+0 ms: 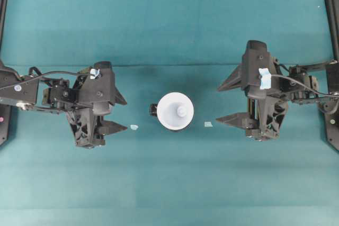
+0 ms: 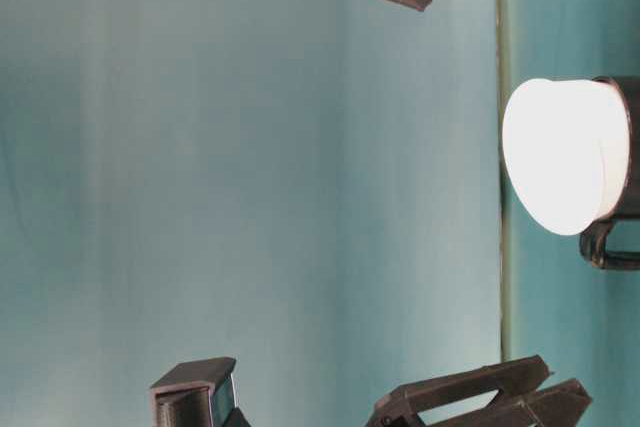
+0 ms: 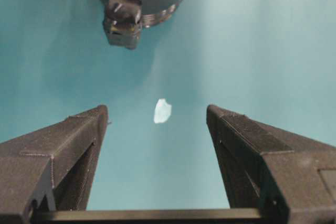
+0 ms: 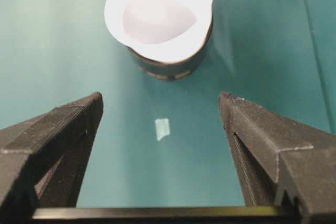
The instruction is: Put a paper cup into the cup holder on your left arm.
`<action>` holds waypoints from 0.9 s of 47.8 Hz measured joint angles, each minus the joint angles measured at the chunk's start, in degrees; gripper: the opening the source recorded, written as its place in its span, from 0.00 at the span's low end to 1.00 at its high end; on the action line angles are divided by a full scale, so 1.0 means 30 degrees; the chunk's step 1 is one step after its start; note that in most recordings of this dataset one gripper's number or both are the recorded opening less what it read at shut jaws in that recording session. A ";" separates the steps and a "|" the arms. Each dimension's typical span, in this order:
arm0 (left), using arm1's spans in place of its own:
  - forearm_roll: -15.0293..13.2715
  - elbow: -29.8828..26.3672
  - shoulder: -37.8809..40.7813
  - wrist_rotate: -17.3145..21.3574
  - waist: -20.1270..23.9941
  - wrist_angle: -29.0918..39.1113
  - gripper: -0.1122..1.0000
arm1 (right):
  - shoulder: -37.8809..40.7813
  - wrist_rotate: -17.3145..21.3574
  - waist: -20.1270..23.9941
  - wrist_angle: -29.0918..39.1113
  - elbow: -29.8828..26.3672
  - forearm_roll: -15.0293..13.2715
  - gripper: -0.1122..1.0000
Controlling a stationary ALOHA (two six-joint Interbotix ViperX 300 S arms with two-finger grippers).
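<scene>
Both jaw sets spread wide, gripping nothing. Paper cup (image 1: 175, 110) sits upright in the cup holder (image 1: 155, 110), axis vertical, mid-bench between left gripper (image 1: 123, 113) and right gripper (image 1: 229, 101). Each faces the holder, about equally near.

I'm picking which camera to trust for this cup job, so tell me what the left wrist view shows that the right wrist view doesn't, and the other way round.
Only the left wrist view shows the knob sticking out of the cup holder's side, plus the open left gripper.

Only the right wrist view shows inside the paper cup, down to its base, plus the open right gripper.

Both show the white cup seated in the black holder on the teal table, with a small pale scrap lying ahead of the fingers.
</scene>
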 measured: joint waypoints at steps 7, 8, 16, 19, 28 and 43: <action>0.0000 0.0000 0.0000 0.0000 0.0000 0.0000 0.81 | 0.0000 0.0000 0.0000 -0.0059 0.0088 0.0029 0.92; 0.0029 0.0000 0.0000 0.0000 0.0000 0.0000 0.81 | 0.0000 0.0000 0.0000 -0.0059 0.0117 0.0000 0.92; 0.0029 0.0000 0.0000 -0.0029 0.0000 0.0000 0.81 | 0.0000 0.0000 0.0000 -0.0059 0.0205 0.0029 0.92; 0.0029 0.0000 0.0000 -0.0029 0.0000 0.0029 0.81 | 0.0000 0.0000 0.0000 -0.0059 0.0234 0.0029 0.92; 0.0029 -0.0029 0.0000 -0.0029 0.0000 0.0029 0.81 | 0.0000 0.0000 0.0000 -0.0059 0.0264 0.0029 0.92; 0.0000 0.0000 0.0029 -0.0029 0.0000 0.0000 0.81 | 0.0000 0.0000 0.0000 -0.0059 0.0264 0.0029 0.92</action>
